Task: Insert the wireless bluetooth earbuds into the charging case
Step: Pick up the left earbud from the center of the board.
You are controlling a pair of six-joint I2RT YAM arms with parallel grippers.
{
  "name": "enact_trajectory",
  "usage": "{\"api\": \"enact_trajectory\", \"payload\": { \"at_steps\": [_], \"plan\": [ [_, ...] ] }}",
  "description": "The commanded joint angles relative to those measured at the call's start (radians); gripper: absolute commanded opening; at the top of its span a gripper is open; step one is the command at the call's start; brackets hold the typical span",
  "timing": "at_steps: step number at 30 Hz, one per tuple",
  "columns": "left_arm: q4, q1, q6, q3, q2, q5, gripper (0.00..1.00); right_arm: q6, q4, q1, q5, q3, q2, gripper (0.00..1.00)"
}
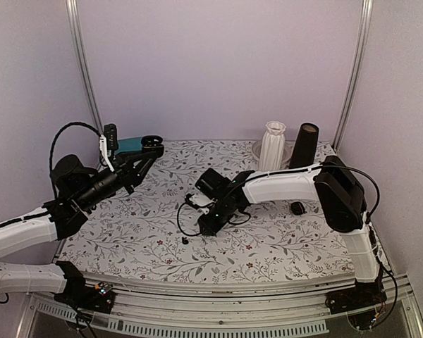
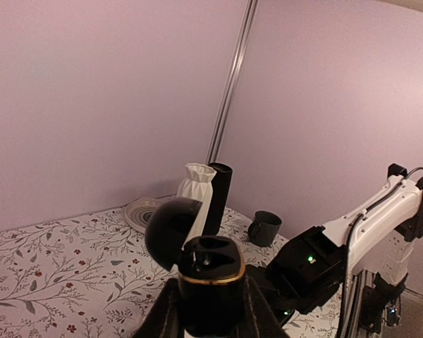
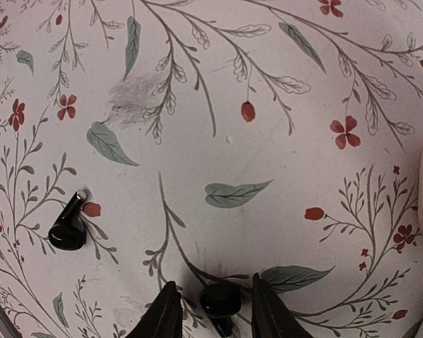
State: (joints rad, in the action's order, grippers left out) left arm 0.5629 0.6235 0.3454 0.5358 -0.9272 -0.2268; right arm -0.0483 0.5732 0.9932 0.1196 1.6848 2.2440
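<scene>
The right gripper [image 3: 213,285], jaws apart, straddles one earbud [image 3: 221,299] lying on the table [image 3: 197,141], while the left gripper [image 2: 210,318], clamped on the open charging case [image 2: 211,271], holds it raised, well apart.

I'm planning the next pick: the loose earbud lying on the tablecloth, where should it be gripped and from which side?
Grip the loose earbud by its rounded head, from above. It lies flat on the tablecloth with its thin stem pointing up-right, so closing across the bulb likely holds better than the stem.
</scene>
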Motion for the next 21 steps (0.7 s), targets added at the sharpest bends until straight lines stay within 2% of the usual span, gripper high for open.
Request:
{"api": "enact_trajectory", "payload": {
  "at_steps": [1, 10, 21],
  "plan": [
    [0.017, -0.013, -0.002, 0.014, 0.010, -0.002, 0.00, 0.011, 0.029, 0.020, -0.030, 0.033, 0.035, 0.34],
    [0.017, -0.013, -0.003, 0.015, 0.010, -0.003, 0.00, 0.009, 0.055, 0.032, -0.070, 0.044, 0.052, 0.30],
    [0.021, -0.015, -0.002, 0.016, 0.002, -0.007, 0.00, 0.010, 0.062, 0.036, -0.078, 0.046, 0.057, 0.21]
  ]
}}
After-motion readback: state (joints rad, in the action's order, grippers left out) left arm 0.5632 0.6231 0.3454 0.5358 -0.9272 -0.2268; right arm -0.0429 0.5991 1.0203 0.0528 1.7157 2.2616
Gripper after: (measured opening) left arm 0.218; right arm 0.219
